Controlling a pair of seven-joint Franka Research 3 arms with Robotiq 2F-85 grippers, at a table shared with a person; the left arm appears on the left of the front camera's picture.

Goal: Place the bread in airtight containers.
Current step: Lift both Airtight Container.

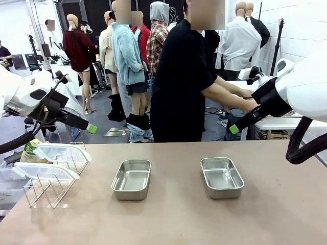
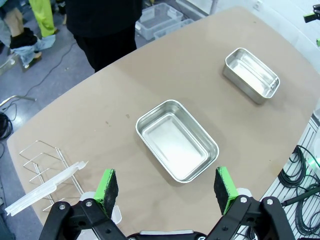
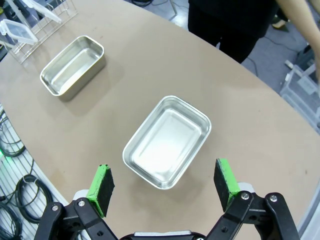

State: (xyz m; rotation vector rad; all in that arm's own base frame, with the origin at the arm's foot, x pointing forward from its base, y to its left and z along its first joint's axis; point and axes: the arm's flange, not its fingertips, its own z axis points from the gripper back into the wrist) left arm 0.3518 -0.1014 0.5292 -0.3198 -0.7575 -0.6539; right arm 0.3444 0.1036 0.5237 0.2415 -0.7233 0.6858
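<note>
Two airtight containers on matte tan table (image 1: 179,219), mid-table, side by side, apart: left container (image 1: 132,178), right container (image 1: 221,176). Both shiny stainless steel, rectangular, rounded corners, rolled rims, uncovered, insides bare. Clear white-rimmed plastic lids (image 1: 47,170) lie on wire rack (image 1: 48,190) at table's left edge. Raised above left container, left pincer (image 2: 165,183) angled down, green pads spread wide, gripping nothing. Likewise right pincer (image 3: 162,179) above right container, wide apart, empty. Across table, person (image 1: 181,76) in black shirt reaches both arms sideways.
</note>
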